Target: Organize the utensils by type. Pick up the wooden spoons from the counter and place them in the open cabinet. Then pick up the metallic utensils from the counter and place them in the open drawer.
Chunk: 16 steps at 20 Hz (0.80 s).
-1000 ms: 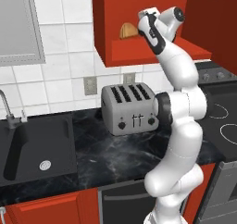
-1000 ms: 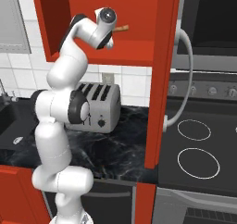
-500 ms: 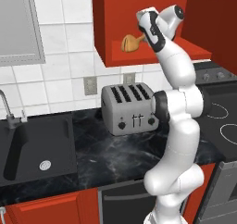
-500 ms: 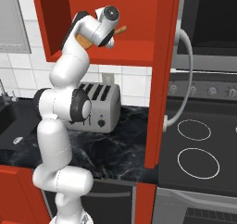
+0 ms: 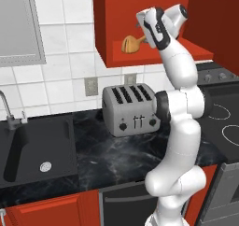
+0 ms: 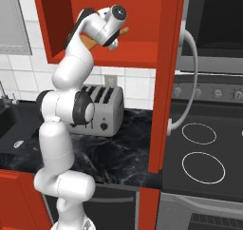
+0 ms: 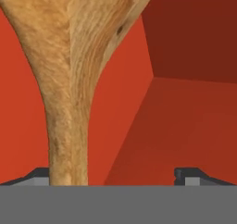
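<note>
One arm reaches up from the base into the open cabinet (image 5: 154, 57). No readable brand, label or writing appears on any surface. Nearest, the dark worktop (image 5: 121, 150) carries a silver toaster (image 5: 130, 109) set toward the tiled wall, with bare marbled surface between it and the front edge; a black sink (image 5: 37, 148) lies to its left. Above, the fingers (image 7: 118, 174) stand wide apart inside the cabinet. The wooden spoon (image 5: 133, 43) lies on the cabinet shelf, its handle beside one finger tip in the hand view; contact cannot be determined. Beyond the spoon, red shelf floor extends unobstructed to the rear corner.
</note>
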### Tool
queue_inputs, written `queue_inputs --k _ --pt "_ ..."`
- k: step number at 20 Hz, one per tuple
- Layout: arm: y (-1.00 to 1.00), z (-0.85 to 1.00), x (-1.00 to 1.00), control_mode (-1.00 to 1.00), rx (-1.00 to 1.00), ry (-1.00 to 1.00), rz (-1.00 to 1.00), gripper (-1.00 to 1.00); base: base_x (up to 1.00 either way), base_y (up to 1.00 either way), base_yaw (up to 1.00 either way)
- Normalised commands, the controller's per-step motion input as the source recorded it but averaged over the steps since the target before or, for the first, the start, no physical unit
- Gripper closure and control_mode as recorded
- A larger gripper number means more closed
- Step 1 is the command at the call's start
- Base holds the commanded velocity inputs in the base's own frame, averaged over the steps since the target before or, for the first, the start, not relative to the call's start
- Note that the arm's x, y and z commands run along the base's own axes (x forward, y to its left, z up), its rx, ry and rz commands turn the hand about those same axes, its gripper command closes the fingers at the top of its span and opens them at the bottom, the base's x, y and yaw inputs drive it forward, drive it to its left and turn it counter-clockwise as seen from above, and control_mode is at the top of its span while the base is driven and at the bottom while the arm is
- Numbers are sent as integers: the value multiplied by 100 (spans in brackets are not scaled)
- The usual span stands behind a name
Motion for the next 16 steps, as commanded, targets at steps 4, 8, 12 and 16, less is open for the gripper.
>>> queue_inputs --k 4,8,12,16 --pt "0 -24 4 -100 0 9 7 -100 0 0 0" --pt "0 -12 26 -100 0 4 0 -100 0 0 0" --pt "0 -13 8 -100 -1 1 -2 -100 0 0 0" --pt "0 -15 1 -100 0 3 -10 -100 0 0 0"
